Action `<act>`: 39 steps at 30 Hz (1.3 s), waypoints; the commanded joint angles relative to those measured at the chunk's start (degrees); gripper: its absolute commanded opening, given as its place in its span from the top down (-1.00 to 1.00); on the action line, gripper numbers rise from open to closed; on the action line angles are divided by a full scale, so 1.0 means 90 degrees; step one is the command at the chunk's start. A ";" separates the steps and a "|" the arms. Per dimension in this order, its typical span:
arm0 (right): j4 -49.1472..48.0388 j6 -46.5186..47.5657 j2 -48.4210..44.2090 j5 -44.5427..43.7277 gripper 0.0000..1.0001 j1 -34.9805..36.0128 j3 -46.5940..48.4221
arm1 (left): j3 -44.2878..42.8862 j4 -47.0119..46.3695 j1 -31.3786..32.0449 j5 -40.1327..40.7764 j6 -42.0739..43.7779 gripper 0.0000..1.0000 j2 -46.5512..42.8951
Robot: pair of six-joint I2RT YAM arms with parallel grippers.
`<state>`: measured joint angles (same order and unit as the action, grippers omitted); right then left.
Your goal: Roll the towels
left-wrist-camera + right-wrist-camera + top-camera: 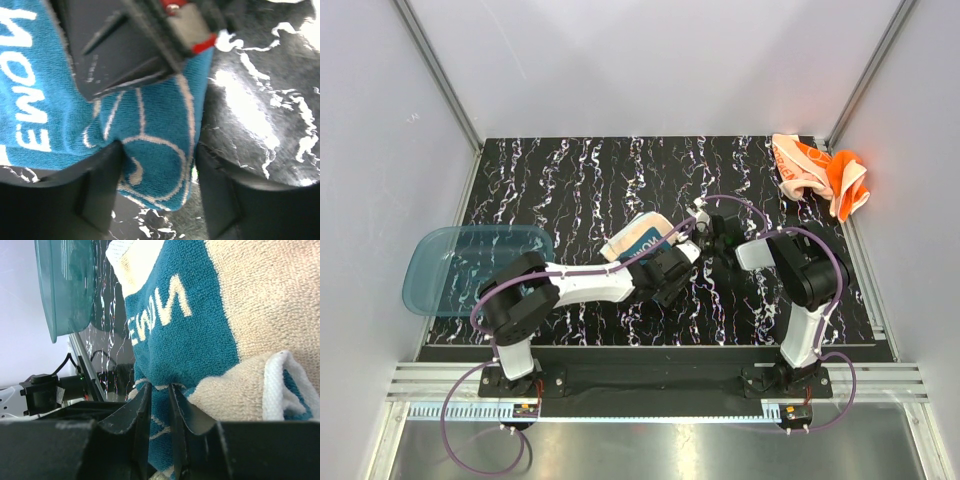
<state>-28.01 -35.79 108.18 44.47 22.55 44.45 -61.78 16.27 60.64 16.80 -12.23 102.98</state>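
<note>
The teal-blue towel (638, 238) lies mid-table, partly folded, its cream reverse showing. My left gripper (672, 272) is closing on a corner of it; in the left wrist view the teal towel (160, 125) sits between the fingers of the left gripper (159, 152). My right gripper (708, 232) meets the same end from the right. In the right wrist view the right gripper (160, 390) pinches a fold of the teal towel (185, 335). The orange towel (820, 172) lies crumpled at the far right corner, away from both grippers.
A translucent blue plastic tray (470, 262) sits at the table's left edge and also shows in the right wrist view (65, 285). The black marbled mat (580, 180) covers the table. White walls with metal rails enclose the back and sides.
</note>
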 commanded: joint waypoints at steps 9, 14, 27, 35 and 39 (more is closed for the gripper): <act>0.1974 0.0714 0.0119 -0.0848 0.47 -0.0025 0.0363 | 0.0370 0.0350 -0.0068 -0.0469 -0.0204 0.46 0.0326; 0.3324 0.0832 -0.0348 -0.1619 0.37 -0.0151 0.1007 | 0.0419 0.0418 -0.0068 -0.0821 -0.0340 0.45 0.0121; 0.7172 0.0900 -0.1550 -0.4469 0.00 -0.1626 0.3186 | 0.0312 0.0604 -0.0068 -0.1728 -0.0662 0.44 -0.0221; 0.7409 0.0598 -0.3530 -0.4453 -0.15 -0.1636 0.2270 | 0.0224 0.0293 -0.0681 -0.3602 -0.1140 0.39 -0.0338; 0.7147 0.0374 -0.4421 -0.3704 -0.20 -0.1626 0.1479 | 0.0068 0.0272 -0.1073 -0.4714 -0.1297 0.37 -0.0329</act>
<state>35.81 -30.59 72.60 7.20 7.73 62.43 -60.42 15.59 52.58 -12.12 -20.80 100.03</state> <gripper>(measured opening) 0.592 0.319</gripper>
